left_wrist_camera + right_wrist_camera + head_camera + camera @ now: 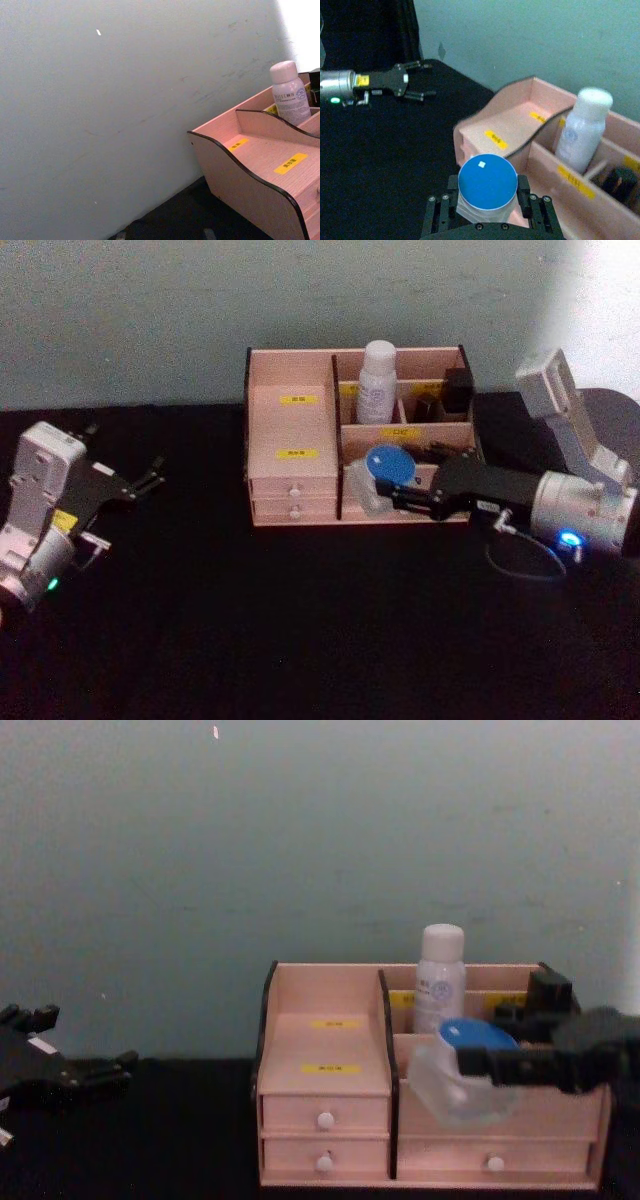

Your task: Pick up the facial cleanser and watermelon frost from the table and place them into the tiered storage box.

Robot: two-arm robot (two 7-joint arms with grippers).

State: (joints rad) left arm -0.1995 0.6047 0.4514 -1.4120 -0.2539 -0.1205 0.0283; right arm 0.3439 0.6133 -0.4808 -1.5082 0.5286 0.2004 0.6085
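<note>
My right gripper point(388, 496) is shut on the watermelon frost point(384, 466), a translucent container with a round blue cap. It holds the watermelon frost tilted at the low front right compartment of the tiered storage box point(290, 430); whether the watermelon frost rests on the floor there I cannot tell. In the right wrist view the fingers point(525, 192) clamp both sides of the watermelon frost. The facial cleanser point(378, 382), a white bottle, stands upright in a back compartment. My left gripper point(150, 475) hangs open over the table at the far left, with nothing in it.
A dark object point(458, 390) sits in the box's back right compartment. Two small white-knobbed drawers point(325, 1121) face me at the box's front left. The box backs against a pale green wall point(300, 840). Black tabletop point(300, 620) stretches in front.
</note>
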